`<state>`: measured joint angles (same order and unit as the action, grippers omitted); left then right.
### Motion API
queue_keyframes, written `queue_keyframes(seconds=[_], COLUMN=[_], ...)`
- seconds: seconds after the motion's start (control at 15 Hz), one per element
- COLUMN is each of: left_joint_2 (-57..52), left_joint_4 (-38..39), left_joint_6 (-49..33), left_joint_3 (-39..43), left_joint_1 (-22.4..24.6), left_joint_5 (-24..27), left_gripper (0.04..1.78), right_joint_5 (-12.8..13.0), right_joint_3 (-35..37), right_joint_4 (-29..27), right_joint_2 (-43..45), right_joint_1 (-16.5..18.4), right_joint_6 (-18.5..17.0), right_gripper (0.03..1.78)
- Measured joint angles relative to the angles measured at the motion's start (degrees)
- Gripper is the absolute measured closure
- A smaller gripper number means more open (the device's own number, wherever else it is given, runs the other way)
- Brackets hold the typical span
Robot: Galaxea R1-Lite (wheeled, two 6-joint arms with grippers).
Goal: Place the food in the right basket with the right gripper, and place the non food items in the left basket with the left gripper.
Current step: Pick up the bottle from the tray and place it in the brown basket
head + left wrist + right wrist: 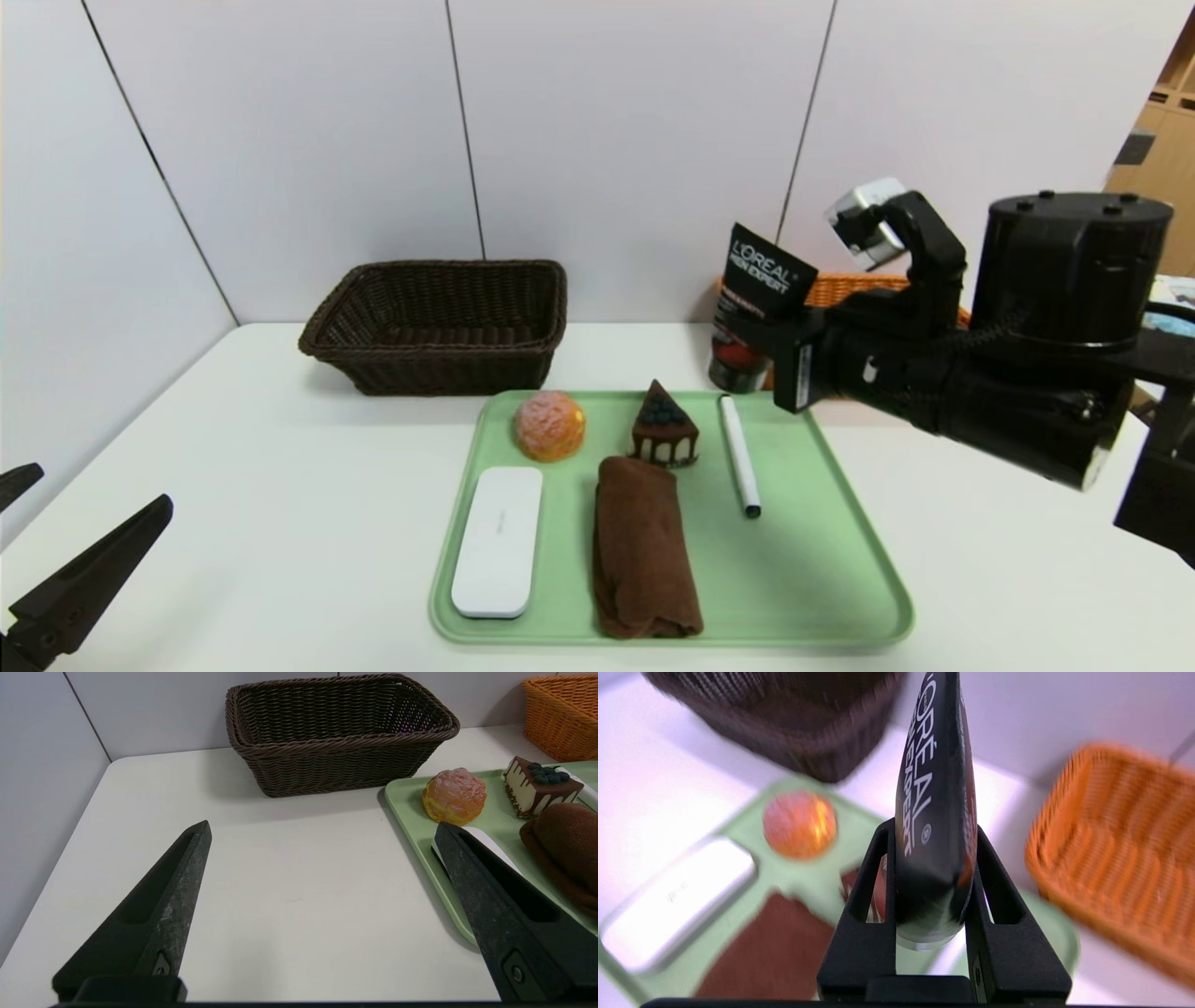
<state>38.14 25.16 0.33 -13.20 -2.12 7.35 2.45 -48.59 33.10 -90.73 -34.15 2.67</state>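
My right gripper is shut on the black L'Oreal tube, holding it upright above the far right corner of the green tray, in front of the orange basket. The right wrist view shows the tube clamped between both fingers. On the tray lie the orange-pink bun, the chocolate cake slice, the white pen, the white case and the rolled brown towel. The dark brown basket stands empty at the back left. My left gripper is open and empty at the near left.
The white table ends at a grey panel wall behind the baskets. In the left wrist view bare tabletop lies between the open fingers, with the dark basket ahead and the tray's left rim beside it.
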Motion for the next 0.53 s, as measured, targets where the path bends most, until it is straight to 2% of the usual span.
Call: queue_keyframes(seconds=[0.27, 0.53], left_joint_2=[-0.3, -0.57], left_joint_4=[-1.44, -1.52], left_joint_6=[0.0, 0.16], left_joint_3=[-0.02, -0.02], left_joint_1=[0.0, 0.0], left_joint_5=[-0.07, -0.02], left_gripper=[0.13, 0.13], right_joint_5=[-1.57, -1.83], right_joint_3=[-16.09, -32.77], right_joint_4=[0.22, 0.28], right_joint_2=[-9.29, -22.27], right_joint_1=[-2.93, -6.45], right_joint_6=[0.44, 0.44], right_gripper=[1.4, 1.41])
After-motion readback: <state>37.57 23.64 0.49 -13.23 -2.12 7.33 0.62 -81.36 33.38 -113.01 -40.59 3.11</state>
